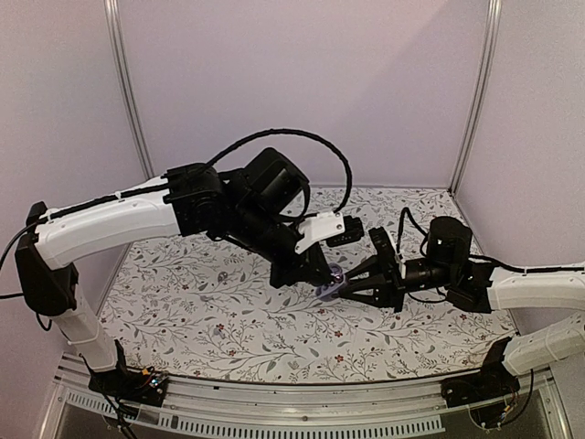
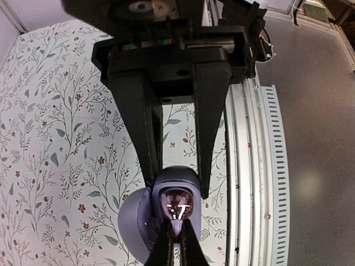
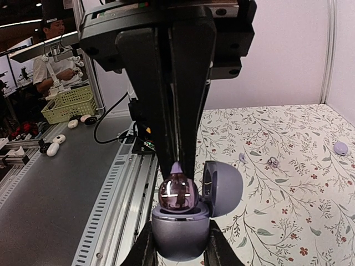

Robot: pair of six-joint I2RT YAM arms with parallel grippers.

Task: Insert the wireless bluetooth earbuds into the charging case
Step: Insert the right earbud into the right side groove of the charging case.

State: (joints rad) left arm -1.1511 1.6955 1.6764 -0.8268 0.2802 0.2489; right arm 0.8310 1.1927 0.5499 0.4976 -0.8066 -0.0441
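The lavender charging case (image 3: 180, 235) is open, its lid (image 3: 224, 185) hinged to the side. My right gripper (image 2: 177, 185) is shut on the case's base and holds it above the flowered cloth; its fingers (image 3: 143, 250) flank the base in the right wrist view. My left gripper (image 3: 177, 166) is shut on the lavender tip of an earbud (image 3: 177, 193), a glossy dark rounded body that sits in the mouth of the base. The case (image 1: 324, 292) is at mid-table, between left gripper (image 1: 331, 274) and right gripper (image 1: 347, 287). A second lavender earbud (image 3: 339, 148) lies on the cloth.
A small lavender bit (image 3: 242, 157) and a small ringed piece (image 3: 272, 161) lie on the cloth beyond the case. The metal rail (image 2: 249, 166) runs along the table's near edge. Pale walls close in the back and sides.
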